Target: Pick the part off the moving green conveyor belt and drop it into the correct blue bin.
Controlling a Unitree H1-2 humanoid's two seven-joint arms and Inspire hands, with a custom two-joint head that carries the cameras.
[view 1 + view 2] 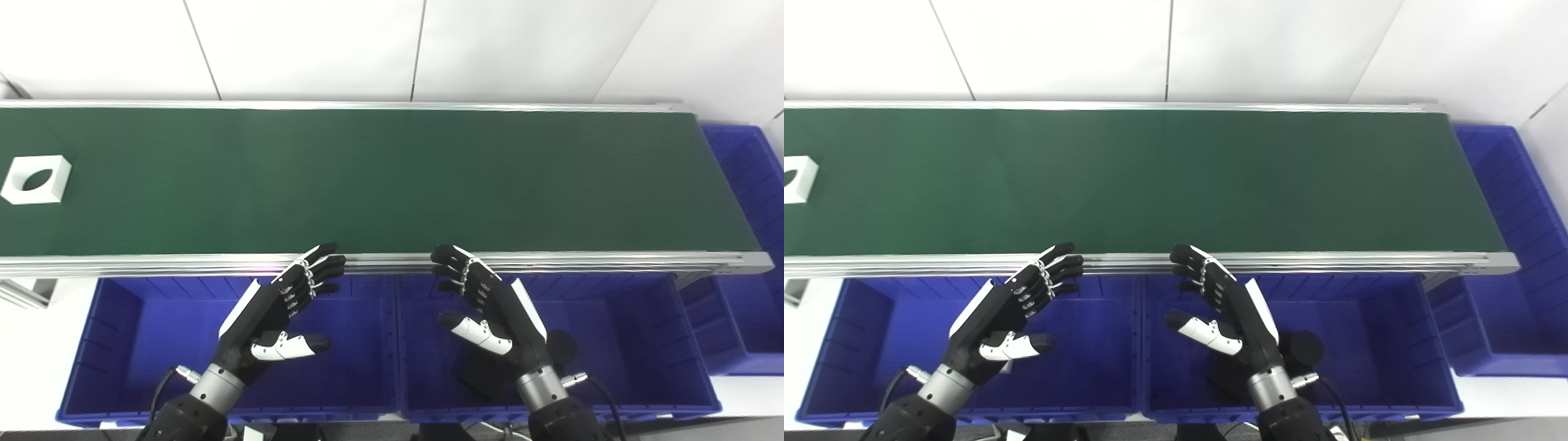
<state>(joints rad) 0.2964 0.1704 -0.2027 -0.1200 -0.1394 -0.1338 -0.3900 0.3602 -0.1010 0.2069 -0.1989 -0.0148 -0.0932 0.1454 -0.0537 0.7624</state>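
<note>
A white square part with a round hole [35, 179] lies on the green conveyor belt [380, 177] at its far left end; the right eye view shows only its right half. My left hand [282, 312] hovers open over the left blue bin [122, 343], fingertips near the belt's front rail. My right hand [487, 306] hovers open over the middle blue bin [643, 343], palm facing the left hand. Both hands hold nothing and are far from the part.
Dark parts [560, 349] lie in the middle bin, partly hidden behind my right hand. A third blue bin [750, 245] stands at the belt's right end. An aluminium rail [551, 260] runs along the belt's front edge. White wall panels are behind.
</note>
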